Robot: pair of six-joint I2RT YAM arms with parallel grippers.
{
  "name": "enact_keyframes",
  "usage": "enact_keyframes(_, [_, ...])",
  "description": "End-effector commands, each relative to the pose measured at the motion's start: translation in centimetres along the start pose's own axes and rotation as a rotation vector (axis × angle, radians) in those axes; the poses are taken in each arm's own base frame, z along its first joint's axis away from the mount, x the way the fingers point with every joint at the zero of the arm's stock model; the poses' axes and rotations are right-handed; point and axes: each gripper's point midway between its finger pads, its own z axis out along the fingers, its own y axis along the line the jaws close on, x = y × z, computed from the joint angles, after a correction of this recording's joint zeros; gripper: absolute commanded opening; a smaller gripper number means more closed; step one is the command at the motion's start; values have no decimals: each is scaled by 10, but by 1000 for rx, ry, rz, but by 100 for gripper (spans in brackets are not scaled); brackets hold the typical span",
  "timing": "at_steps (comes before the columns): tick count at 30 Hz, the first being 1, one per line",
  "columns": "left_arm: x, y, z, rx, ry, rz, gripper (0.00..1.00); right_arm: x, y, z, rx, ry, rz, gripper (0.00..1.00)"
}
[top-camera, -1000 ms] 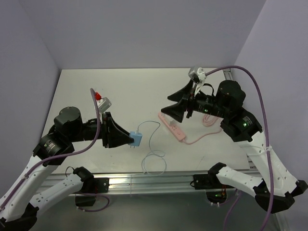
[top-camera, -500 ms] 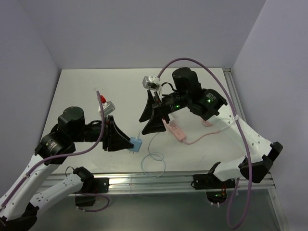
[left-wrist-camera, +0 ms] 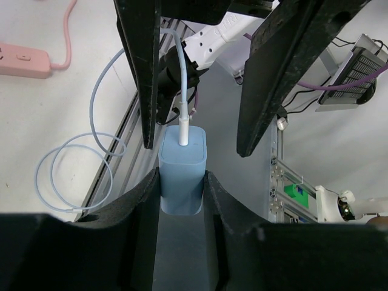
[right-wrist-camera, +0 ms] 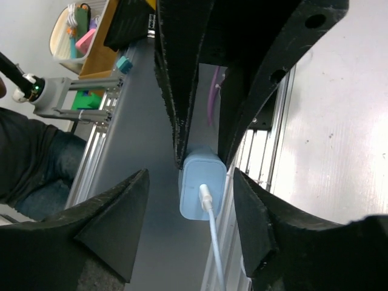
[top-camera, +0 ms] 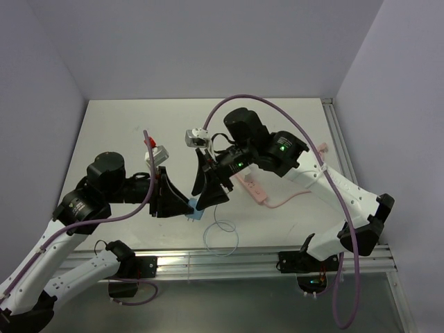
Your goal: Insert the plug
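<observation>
Bright, diffuse light, soft shadows; wrist cams' near fingers dark, blurry (bg sharper).

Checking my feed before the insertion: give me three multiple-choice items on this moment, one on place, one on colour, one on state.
1. Where is the pink power strip? A flat on the table B held in the air C hanging off the edge
2. What colour is the charger? A pink B blue C black
3. The left gripper is: A open, empty B out of view C shut on the charger
Answers: 1 A, it lies there ungripped; 2 B, blue body, white cable; 3 C, its fingers press the charger's sides.
</observation>
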Motion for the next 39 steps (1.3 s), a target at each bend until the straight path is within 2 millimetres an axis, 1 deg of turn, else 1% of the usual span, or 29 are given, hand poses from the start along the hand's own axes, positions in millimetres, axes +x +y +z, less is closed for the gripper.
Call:
enact_keyframes(1, [-6,-6,0,34,-18,52,0,0,-1,3,19,-1,15,63])
enact_keyframes(6, [-7,-9,-2,31,-19,59,0,12,-11,9,30,31,57,58])
enact_keyframes(12, [-8,-7,-1,27,-18,61,0,18,-10,16,10,45,70,50])
enact_keyframes(15, [-8,-8,-1,30,-17,63,0,20,-10,17,3,48,70,40])
enact_keyframes(16, [-8,-8,-1,30,-17,65,0,21,-11,17,4,49,73,31])
enact_keyframes(17, [-8,-9,-2,31,-18,66,0,21,-11,17,4,46,70,24])
enact_keyframes(19, [-7,-7,-1,28,-13,67,0,22,-8,17,-8,46,62,0])
enact_keyframes(21, [-9,-4,-2,6,-19,71,0,22,-5,16,-13,38,40,0])
enact_keyframes(22, [-9,2,-3,-35,-22,58,16,25,-8,12,34,28,33,0])
enact_keyframes(23, [-13,8,-4,-87,-39,53,33,21,-13,11,74,-2,7,0])
enact_keyframes(24, [-25,23,-9,-196,-100,50,47,22,-18,8,114,-20,8,0])
enact_keyframes(25, [-27,30,-13,-252,-119,40,57,29,-19,3,145,-31,29,0])
enact_keyframes(26, [-32,33,-17,-292,-146,37,71,29,-28,-2,207,-48,21,0])
enact_keyframes(27, [-37,36,-22,-332,-178,29,75,32,-36,-8,250,-61,41,0])
enact_keyframes(28, [-45,48,-29,-417,-230,20,79,39,-38,-15,295,-70,48,0])
enact_keyframes(29, [-50,55,-36,-476,-265,6,85,41,-54,-24,406,-83,59,0])
enact_keyframes(30, [-54,59,-43,-523,-300,-18,86,44,-59,-29,457,-89,72,0])
enact_keyframes(31, [-60,72,-54,-615,-350,-34,86,48,-64,-39,535,-101,79,0])
enact_keyframes(32, [-60,76,-58,-650,-369,-54,87,56,-82,-57,698,-105,141,0])
enact_keyframes(33, [-61,79,-61,-670,-383,-60,88,62,-90,-67,777,-102,166,0])
enact_keyframes(34, [-61,82,-63,-687,-390,-64,87,68,-97,-81,861,-101,201,0])
enact_keyframes(35, [-61,84,-63,-691,-400,-67,87,86,-108,-101,998,-68,274,0])
enact_keyframes(36, [-61,85,-62,-688,-402,-67,87,95,-112,-110,1051,-53,310,0])
enact_keyframes(37, [-60,84,-60,-677,-402,-68,86,111,-116,-123,1106,-14,363,0])
enact_keyframes(38, [-58,86,-57,-668,-400,-72,86,119,-119,-130,1140,3,383,0])
enact_keyframes(39, [-61,84,-54,-648,-413,-66,85,133,-125,-140,1195,28,401,0])
